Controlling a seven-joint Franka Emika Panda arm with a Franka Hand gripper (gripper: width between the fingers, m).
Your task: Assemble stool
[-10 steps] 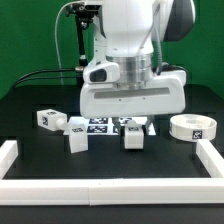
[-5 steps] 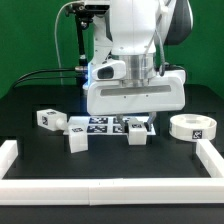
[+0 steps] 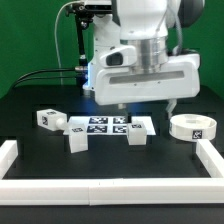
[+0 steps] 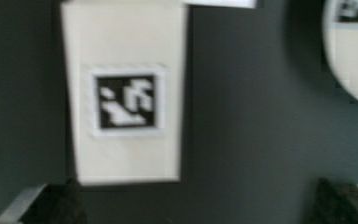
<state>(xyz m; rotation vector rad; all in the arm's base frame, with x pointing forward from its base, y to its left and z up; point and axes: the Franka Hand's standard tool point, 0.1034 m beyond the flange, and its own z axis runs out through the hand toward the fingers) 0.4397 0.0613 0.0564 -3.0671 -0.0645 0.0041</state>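
Observation:
The round white seat (image 3: 192, 127) lies flat at the exterior view's right. Three white block legs lie on the black table: one (image 3: 50, 118) at the left, one (image 3: 76, 139) in front of the marker board, one (image 3: 136, 135) near the middle. My gripper (image 3: 146, 108) hangs open and empty above the table, between the middle leg and the seat, touching neither. In the wrist view a tagged leg (image 4: 126, 95) lies below my gripper (image 4: 202, 206), off toward one finger (image 4: 51, 205). The seat's edge (image 4: 354, 40) shows in a corner.
The marker board (image 3: 100, 124) lies flat behind the legs. Long white border rails run along the left (image 3: 8, 152), front (image 3: 110, 190) and right (image 3: 212, 160) of the table. A green backdrop and black cables stand behind the arm.
My gripper has risen and shifted toward the exterior view's right. The middle leg, which it covered low down before, now lies uncovered on the table.

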